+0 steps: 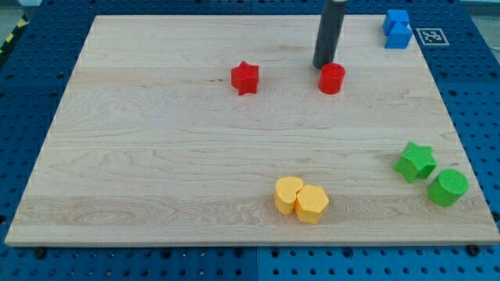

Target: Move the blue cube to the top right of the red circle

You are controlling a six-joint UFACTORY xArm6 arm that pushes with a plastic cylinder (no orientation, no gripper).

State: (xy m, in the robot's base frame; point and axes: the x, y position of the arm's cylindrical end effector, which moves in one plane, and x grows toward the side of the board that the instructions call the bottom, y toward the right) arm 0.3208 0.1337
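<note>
The blue cube point(398, 29) sits at the top right corner of the wooden board point(156, 156), partly over its top edge. The red circle point(331, 79) stands in the upper middle right of the board. My dark rod comes down from the view's top, and my tip point(322, 65) rests just above and slightly left of the red circle, touching or nearly touching it. The blue cube is far to the right of my tip.
A red star point(244, 78) lies left of the red circle. Two yellow blocks point(301, 199) sit together at the bottom middle. A green star point(415, 161) and a green cylinder point(448, 187) sit at the lower right. A fiducial tag point(432, 36) lies off the board beside the cube.
</note>
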